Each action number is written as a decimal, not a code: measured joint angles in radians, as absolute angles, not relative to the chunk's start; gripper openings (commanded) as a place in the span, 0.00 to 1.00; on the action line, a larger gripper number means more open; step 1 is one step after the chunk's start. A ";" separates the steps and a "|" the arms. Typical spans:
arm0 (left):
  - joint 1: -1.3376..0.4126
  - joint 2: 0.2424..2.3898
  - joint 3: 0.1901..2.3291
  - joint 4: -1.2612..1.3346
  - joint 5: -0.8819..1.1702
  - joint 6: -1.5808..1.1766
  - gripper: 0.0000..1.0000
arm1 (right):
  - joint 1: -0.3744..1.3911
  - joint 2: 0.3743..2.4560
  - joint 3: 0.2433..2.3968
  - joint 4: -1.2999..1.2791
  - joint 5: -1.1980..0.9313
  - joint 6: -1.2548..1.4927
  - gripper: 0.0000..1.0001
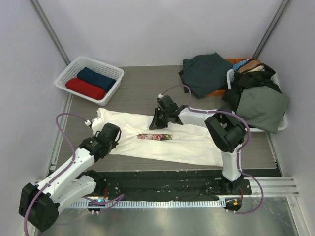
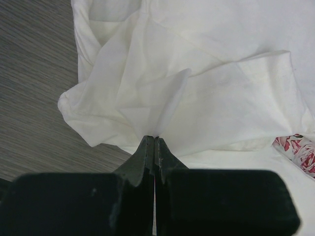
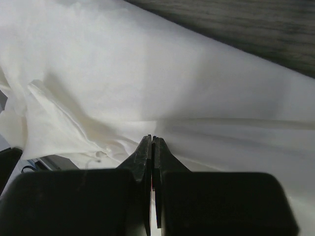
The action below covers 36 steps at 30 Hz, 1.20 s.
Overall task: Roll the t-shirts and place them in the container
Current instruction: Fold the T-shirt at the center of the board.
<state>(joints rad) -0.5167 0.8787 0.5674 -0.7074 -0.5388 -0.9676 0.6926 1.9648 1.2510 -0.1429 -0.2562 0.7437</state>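
Far-left basket: I see a white lattice basket (image 1: 114,87) at the back left corner of the table (image 1: 142,86). It holds a rolled red t-shirt (image 1: 84,88) and a rolled navy t-shirt (image 1: 96,77) side by side.
Left gripper: my left gripper (image 2: 155,140) has its jaws pressed together, pinching a raised fold at the left end of the cream-white t-shirt (image 1: 187,145).
Shirt position: the shirt lies spread across the middle of the table between my two arms, with its long axis running left to right.
Print: a narrow strip of pink-green floral print (image 1: 155,136) shows near the shirt's centre.
Right gripper: my right gripper (image 3: 153,139) is likewise closed, nipping cloth just behind the print.
Right side: a dark garment (image 1: 204,73) lies at the back, beside a second basket (image 1: 282,124) heaped with clothes.
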 measured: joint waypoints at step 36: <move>-0.196 1.270 0.876 -0.498 -0.296 -0.763 0.21 | 0.738 2.145 1.560 -0.101 -0.504 0.540 0.52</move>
<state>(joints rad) -0.1959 1.2701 0.8757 -0.4984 -0.2958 -0.7628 0.7383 2.1448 1.5597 -0.1009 -0.5041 0.5400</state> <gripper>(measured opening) 0.326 0.518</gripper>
